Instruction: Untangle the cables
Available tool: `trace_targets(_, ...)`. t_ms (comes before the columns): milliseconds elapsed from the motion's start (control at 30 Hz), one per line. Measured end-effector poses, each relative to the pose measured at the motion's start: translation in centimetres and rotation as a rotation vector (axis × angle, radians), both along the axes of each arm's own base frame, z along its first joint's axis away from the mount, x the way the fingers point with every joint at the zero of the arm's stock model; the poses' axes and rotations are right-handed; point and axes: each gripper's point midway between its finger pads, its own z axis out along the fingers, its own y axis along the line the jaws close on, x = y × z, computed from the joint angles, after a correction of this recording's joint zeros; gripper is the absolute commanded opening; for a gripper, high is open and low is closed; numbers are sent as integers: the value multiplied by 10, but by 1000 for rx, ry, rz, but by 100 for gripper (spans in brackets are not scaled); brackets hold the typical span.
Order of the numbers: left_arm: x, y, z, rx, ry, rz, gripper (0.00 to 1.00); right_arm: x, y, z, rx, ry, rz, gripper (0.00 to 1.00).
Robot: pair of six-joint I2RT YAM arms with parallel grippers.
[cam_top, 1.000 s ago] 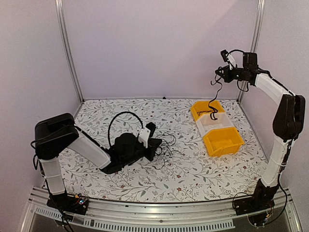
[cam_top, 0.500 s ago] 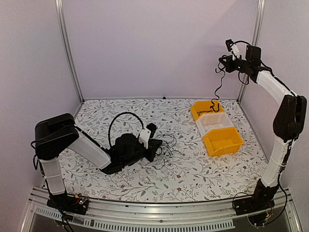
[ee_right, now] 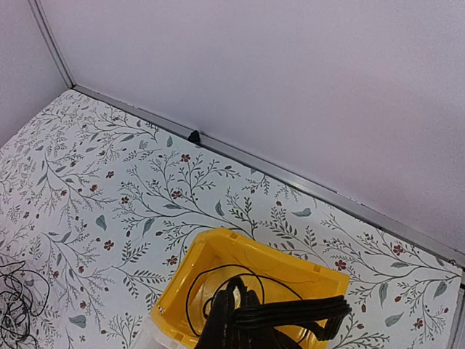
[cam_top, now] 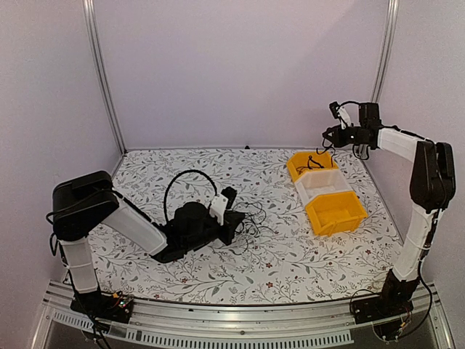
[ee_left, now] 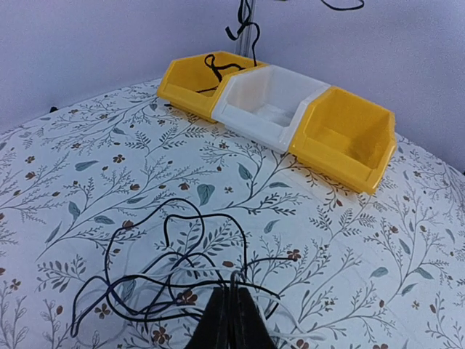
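We find the right gripper point(ee_right: 236, 309) pinching a bunched black cable point(ee_right: 290, 311) above the far yellow bin point(ee_right: 182, 291), with a loop of that cable lying inside the bin. The remaining tangle point(cam_top: 252, 218) of thin black and white cords lies on the tabletop point(cam_top: 290, 262), just ahead of the left gripper point(ee_left: 231, 302). Its fingers are pressed together low over the cords; we cannot tell whether a strand is caught between them.

Risks, in our judgement:
- The held bunch is loose and springy. On release, a loop may hang over the bin rim or spill back out.
- If the black cable is not fully free of the tangle, lifting could drag the pile across the tabletop.
- A blind pinch at the pile may take several cords at once.

The white bin point(ee_left: 269, 109) and near yellow bin point(ee_left: 349, 138) adjoin the far one. The thick hose point(cam_top: 185, 174) arches over the left arm, clear of the cords. Nothing obstructs the approach.
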Motion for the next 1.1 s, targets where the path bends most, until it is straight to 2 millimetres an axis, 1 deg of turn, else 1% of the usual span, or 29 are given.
trace_targets(233,-1,-1,0,-4,4,-3,0,-5,3,-7,1,24,23,0)
trace_targets(400,-3,-2,0,-6,6,-5,0,-8,4,-20,-3,60,31,0)
trace_targets(500,-3,-2,0,-10,9,-7,0,-5,8,-34,-9,96,39,0)
trace_targets(567,-4,-3,0,-11,10,-8,0,-2,11,-47,-17,126,46,0)
trace_targets(700,-6,-1,-3,-8,21,-8,0,-3,18,-80,-37,204,56,0)
trace_targets(733,-7,-1,-5,-6,23,-9,0,-3,19,-88,-44,221,56,5)
trace_targets(767,-8,0,-5,-5,25,-9,0,-4,20,-95,-50,238,55,15)
trace_targets(800,-8,0,-6,-4,26,-9,0,-5,20,-100,-56,252,52,27)
trace_targets(833,-8,0,-6,-4,26,-8,0,-4,20,-104,-67,265,42,36)
trace_targets(867,-8,0,-6,-4,26,-8,0,-3,19,-107,-77,272,28,42)
trace_targets(967,-8,0,-6,-3,26,-9,0,4,16,-107,-114,272,-14,55)
trace_targets(1100,-9,1,-7,-1,27,-11,0,7,10,-95,-133,256,-52,57)
